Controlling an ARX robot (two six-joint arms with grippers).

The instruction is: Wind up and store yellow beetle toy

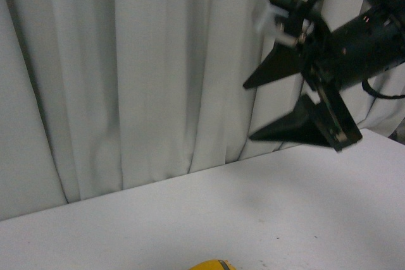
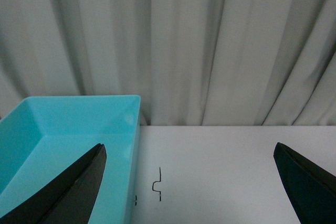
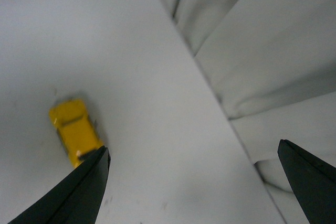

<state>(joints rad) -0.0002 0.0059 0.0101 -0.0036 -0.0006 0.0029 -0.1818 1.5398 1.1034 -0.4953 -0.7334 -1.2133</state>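
The yellow beetle toy point(image 3: 76, 130) stands on the white table, seen blurred in the right wrist view, partly behind one black finger point(image 3: 79, 192). Only its roof point(image 1: 213, 265) peeks in at the bottom edge of the front view. My right gripper point(image 1: 248, 110) hangs high in the air at the upper right of the front view, open and empty, pointing left, far above the toy. My left gripper point(image 2: 189, 182) is open too, with nothing between its fingers; it does not show in the front view.
A turquoise bin point(image 2: 68, 129) stands on the table by the left gripper, one finger point(image 2: 68, 192) over its near wall. A small black mark point(image 2: 157, 184) is drawn on the tabletop beside it. A white curtain point(image 1: 139, 67) hangs along the table's far edge.
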